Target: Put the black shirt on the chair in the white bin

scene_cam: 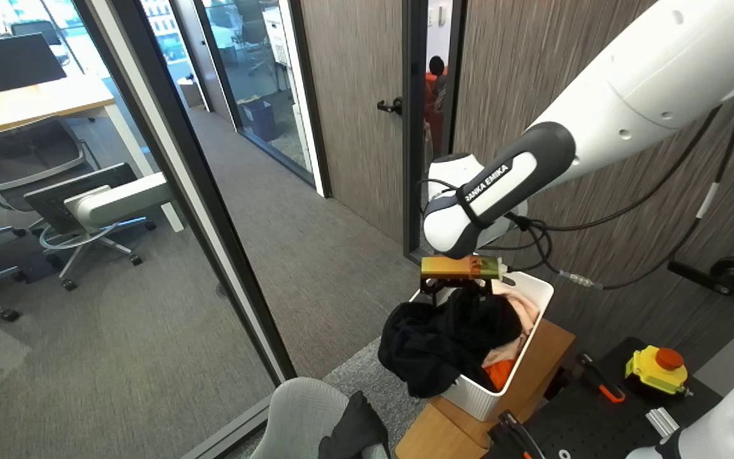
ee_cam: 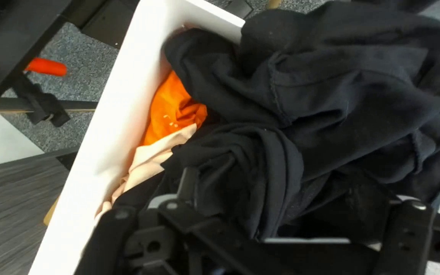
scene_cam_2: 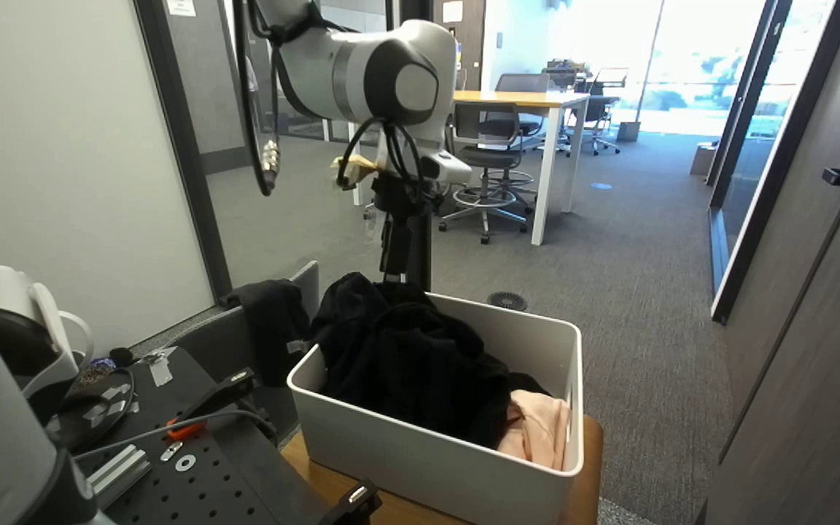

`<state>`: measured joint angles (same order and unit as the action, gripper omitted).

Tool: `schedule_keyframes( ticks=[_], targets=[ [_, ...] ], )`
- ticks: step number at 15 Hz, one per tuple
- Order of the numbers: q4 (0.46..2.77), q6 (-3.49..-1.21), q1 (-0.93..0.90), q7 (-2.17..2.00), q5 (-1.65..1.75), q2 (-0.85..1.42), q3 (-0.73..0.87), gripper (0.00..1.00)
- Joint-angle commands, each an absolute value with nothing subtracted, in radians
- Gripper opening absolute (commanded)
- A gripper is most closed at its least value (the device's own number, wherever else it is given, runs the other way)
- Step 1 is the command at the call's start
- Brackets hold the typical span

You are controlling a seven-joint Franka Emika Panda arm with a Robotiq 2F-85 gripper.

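Observation:
A black shirt (scene_cam: 443, 341) lies heaped in the white bin (scene_cam: 478, 400) and hangs over its rim on the chair side. It also shows in an exterior view (scene_cam_2: 420, 364) and in the wrist view (ee_cam: 319, 91). Another black cloth (scene_cam: 357, 428) is draped over the grey chair (scene_cam: 306, 408) beside the bin; I cannot tell whether it is a shirt. My gripper (scene_cam: 459, 294) points down at the bin's far edge in this view, with its fingers spread wide. In the wrist view the gripper (ee_cam: 293, 194) has black folds between and beyond its fingers; contact is unclear.
Peach cloth (scene_cam_2: 537, 430) and orange cloth (ee_cam: 174, 109) lie in the bin under the black one. The bin stands on a wooden box (scene_cam: 443, 440). A black perforated table (scene_cam: 603, 421) with a yellow emergency stop (scene_cam: 657, 373) is beside it. A glass wall stands behind the chair.

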<state>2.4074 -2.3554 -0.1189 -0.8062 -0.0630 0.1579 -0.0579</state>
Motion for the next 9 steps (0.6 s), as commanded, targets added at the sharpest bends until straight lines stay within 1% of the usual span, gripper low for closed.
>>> schedule_keyframes(
  ticks=[1, 9],
  targets=[
    [2.512, -2.241, -0.140, -0.707, -0.010, -0.093, -0.085, 1.00],
    [2.604, -1.959, -0.170, -0.408, -0.044, -0.556, -0.179, 1.00]
  ],
)
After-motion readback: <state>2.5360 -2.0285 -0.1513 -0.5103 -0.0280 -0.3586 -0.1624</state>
